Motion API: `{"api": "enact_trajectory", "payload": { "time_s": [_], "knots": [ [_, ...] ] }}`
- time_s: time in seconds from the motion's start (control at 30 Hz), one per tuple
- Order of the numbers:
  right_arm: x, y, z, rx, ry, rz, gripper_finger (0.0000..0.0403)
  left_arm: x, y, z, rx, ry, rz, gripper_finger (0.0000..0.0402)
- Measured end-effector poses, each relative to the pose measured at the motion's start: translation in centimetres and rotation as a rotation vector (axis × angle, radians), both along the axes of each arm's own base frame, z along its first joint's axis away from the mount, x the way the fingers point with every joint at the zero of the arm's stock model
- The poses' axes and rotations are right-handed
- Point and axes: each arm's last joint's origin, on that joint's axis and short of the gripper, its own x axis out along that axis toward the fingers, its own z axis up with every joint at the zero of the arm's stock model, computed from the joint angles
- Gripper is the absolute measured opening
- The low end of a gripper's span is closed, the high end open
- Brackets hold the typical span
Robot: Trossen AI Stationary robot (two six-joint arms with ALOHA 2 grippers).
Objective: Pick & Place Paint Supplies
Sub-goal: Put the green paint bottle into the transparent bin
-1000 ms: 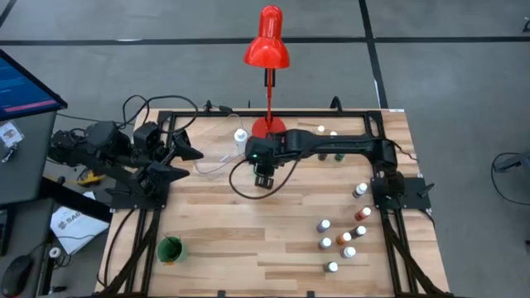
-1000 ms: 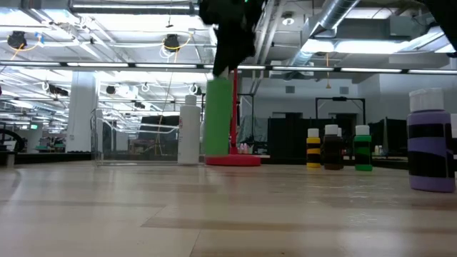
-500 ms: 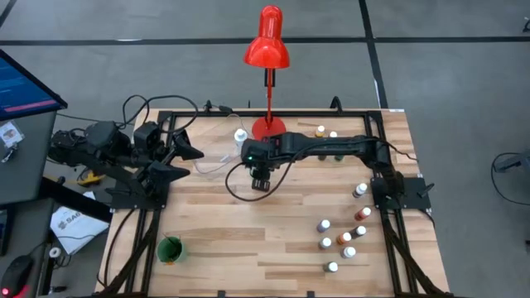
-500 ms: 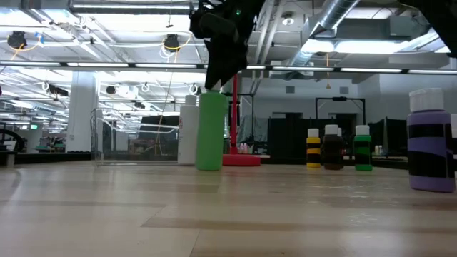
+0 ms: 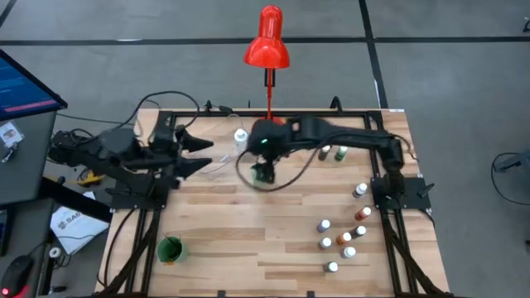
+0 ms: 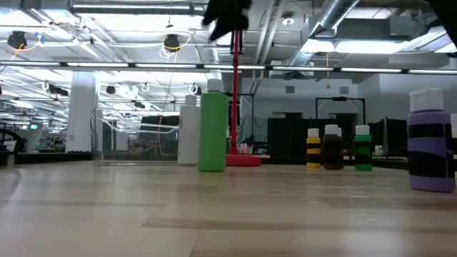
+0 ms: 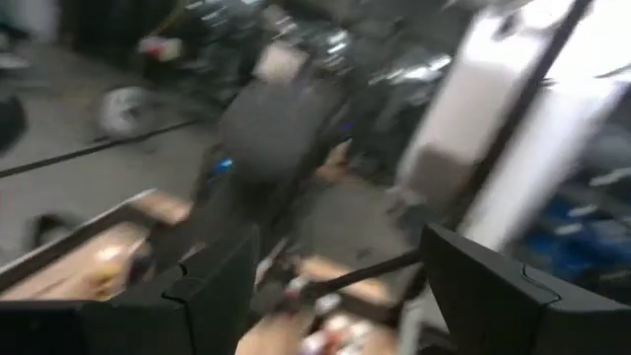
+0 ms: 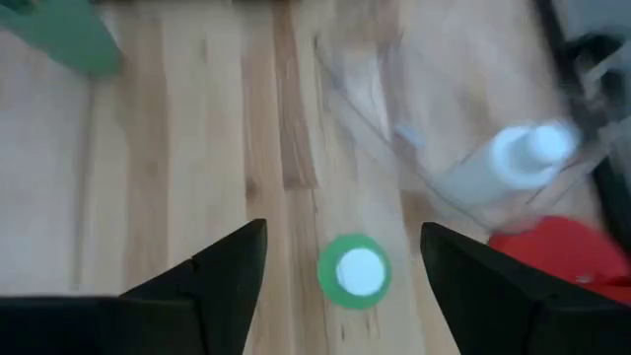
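A green paint bottle (image 6: 213, 130) with a white cap (image 8: 361, 270) stands upright on its base on the wooden table, left of the red lamp's base (image 6: 243, 160). My right gripper (image 6: 227, 14) hangs open above it, its fingers spread wide on either side of the bottle (image 8: 355, 271) in the right wrist view and touching nothing. In the high view that gripper (image 5: 263, 168) covers the bottle. My left gripper (image 5: 197, 153) is open at the table's left side, pointing level toward the middle; its wrist view is blurred.
A white bottle (image 5: 241, 136) and a clear container (image 8: 394, 118) stand just beyond the green bottle. More small bottles cluster at the right (image 5: 341, 240) and near the lamp (image 5: 333, 152). A green cup (image 5: 170, 248) sits near the front left. The red lamp (image 5: 267, 41) stands at the far edge.
My right gripper has lowered the green bottle onto the table, opened and let go, then risen straight up. The bottle now stands by itself. My left gripper has turned and reached a little farther toward the table's middle.
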Motion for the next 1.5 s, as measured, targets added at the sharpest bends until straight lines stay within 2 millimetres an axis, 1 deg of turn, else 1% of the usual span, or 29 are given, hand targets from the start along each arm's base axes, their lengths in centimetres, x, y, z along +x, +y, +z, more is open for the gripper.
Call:
{"api": "enact_trajectory", "payload": {
  "time_s": [0.03, 0.1, 0.13, 0.23, 0.33, 0.43, 0.5, 0.57, 0.67, 0.77, 0.87, 1.03, 1.2, 1.37, 1.4, 1.5],
  "knots": [
    [-1.0, 0.0, 1.1, 0.0, -0.003, 0.0, 0.0264, 0.5, 0.0, -0.4, 0.019, 0.036, 0.019, 0.0273],
    [-2.6, 0.5, 3.6, 0.005, -0.072, 0.0, 0.0264, 1.7, 0.2, -1.1, 0.061, 0.096, 0.052, 0.0273],
    [-3.9, 0.7, 4.9, 0.013, -0.093, -0.003, 0.0265, 2.5, 0.2, -1.8, 0.079, 0.143, 0.064, 0.0273],
    [-8.3, 1.9, 9.0, 0.05, -0.197, -0.012, 0.0265, 5.7, 0.7, -4.1, 0.104, 0.288, 0.053, 0.0273],
    [-12.7, 2.9, 12.0, 0.091, -0.275, -0.042, 0.0265, 9.0, 1.4, -6.7, 0.106, 0.42, 0.001, 0.0273],
    [-15.5, 4.0, 13.6, 0.094, -0.329, -0.08, 0.0265, 11.4, 2.1, -8.9, 0.146, 0.511, -0.024, 0.0273],
    [-17.0, 4.7, 14.4, 0.093, -0.369, -0.09, 0.0265, 12.6, 2.7, -10.5, 0.158, 0.579, -0.029, 0.0273],
    [-18.3, 5.4, 15.0, 0.094, -0.393, -0.099, 0.0265, 13.5, 3.2, -11.5, 0.175, 0.617, -0.032, 0.0273],
    [-19.2, 6.2, 15.2, 0.074, -0.405, -0.117, 0.0265, 14.4, 3.9, -12.6, 0.216, 0.656, -0.026, 0.0273],
    [-19.4, 6.8, 15.0, 0.049, -0.39, -0.122, 0.0265, 15.0, 4.6, -13.5, 0.254, 0.686, -0.022, 0.0273],
    [-19.3, 7.3, 14.7, 0.052, -0.374, -0.121, 0.0265, 15.5, 5.3, -14.3, 0.242, 0.716, -0.026, 0.0273],
    [-19.2, 7.6, 14.5, 0.052, -0.355, -0.114, 0.0265, 16.1, 6.0, -15.4, 0.255, 0.757, -0.019, 0.0273],
    [-19.1, 7.7, 14.4, 0.051, -0.351, -0.113, 0.0265, 16.6, 6.2, -16.5, 0.272, 0.793, -0.028, 0.0273],
    [-19.2, 7.6, 14.3, 0.044, -0.334, -0.114, 0.0265, 16.6, 6.2, -16.5, 0.274, 0.792, -0.028, 0.0272],
    [-19.2, 7.6, 14.3, 0.044, -0.333, -0.114, 0.0265, 16.4, 6.2, -16.5, 0.275, 0.787, -0.027, 0.0269],
    [-19.3, 7.6, 14.3, 0.043, -0.331, -0.113, 0.0265, 15.6, 6.2, -17.3, 0.265, 0.781, -0.022, 0.0252]
  ]
}}
